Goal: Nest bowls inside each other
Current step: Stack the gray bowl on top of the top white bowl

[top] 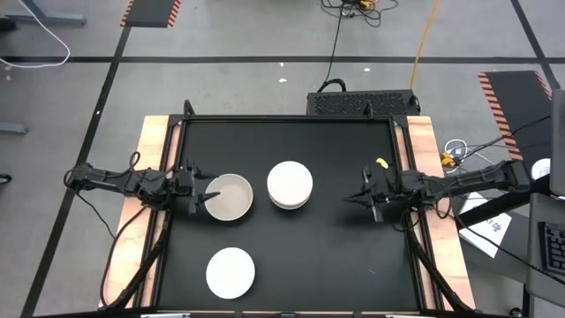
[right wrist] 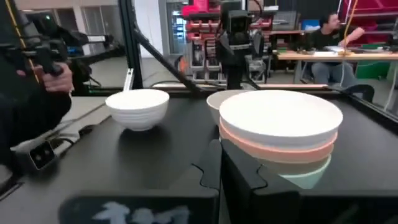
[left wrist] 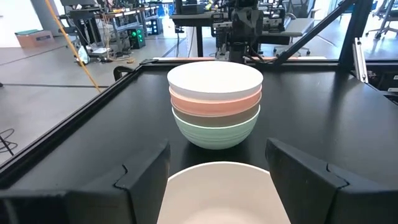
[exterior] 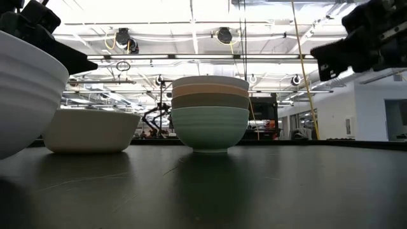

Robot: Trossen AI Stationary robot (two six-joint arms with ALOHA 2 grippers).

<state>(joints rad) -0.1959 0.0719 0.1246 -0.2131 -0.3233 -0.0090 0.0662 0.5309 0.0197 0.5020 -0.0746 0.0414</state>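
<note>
Nearest to you on the black table top (top: 291, 247), a plain white shallow round bowl (top: 230, 272) sits alone at the front edge, untouched. Behind it, on your left, the left gripper (top: 205, 195) has its two dark fingers spread wide at the rim of a beige-grey shallow round bowl (top: 229, 197); the left wrist view shows the rim lying between the fingers, not yet pinched. Just to the right of that bowl, near the table's middle, stands a nested stack of four bowls (top: 290, 185): mint green at the bottom, then olive-grey, then salmon-orange, with a white one on top. On your right, the right gripper (top: 357, 198) waits well apart from the stack; its fingers are drawn together. Judging by this layout, four bowls are nested and two remain, and the beige-grey one is the step in hand. The next move likely calls for closing on its rim, lifting clear, and lowering it squarely into the stack. The table has pale wooden side rails (top: 152, 159). Beyond lies a workshop with desks, cables and a seated person (right wrist: 329, 31).
</note>
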